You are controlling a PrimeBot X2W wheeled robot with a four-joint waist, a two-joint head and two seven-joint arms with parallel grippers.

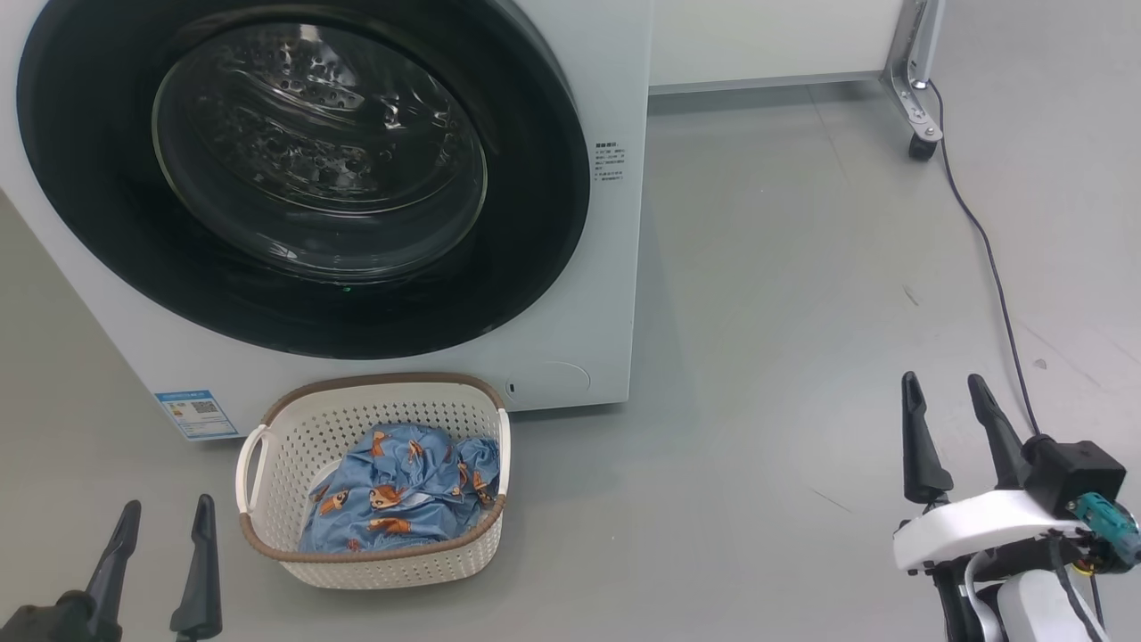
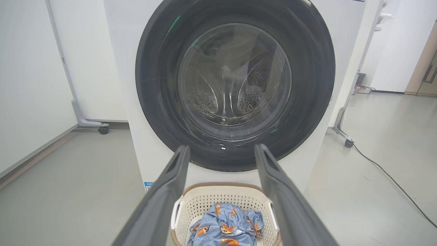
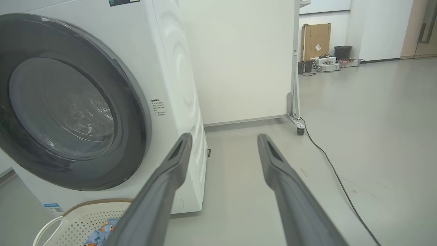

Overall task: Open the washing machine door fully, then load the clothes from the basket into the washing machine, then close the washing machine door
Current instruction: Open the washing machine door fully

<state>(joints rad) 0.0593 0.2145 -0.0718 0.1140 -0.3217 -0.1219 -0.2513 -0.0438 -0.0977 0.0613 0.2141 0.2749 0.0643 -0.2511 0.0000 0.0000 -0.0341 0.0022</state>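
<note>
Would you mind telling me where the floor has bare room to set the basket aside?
The floor is bare between the washing machine and the black cable. It is crowded below the washing machine door, where the basket sits.

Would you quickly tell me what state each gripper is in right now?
Left gripper: open, holding nothing.
Right gripper: open, holding nothing.

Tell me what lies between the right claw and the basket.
Nothing but bare grey floor. In the head view the open right claw stands well apart from the basket, touching nothing.
</note>
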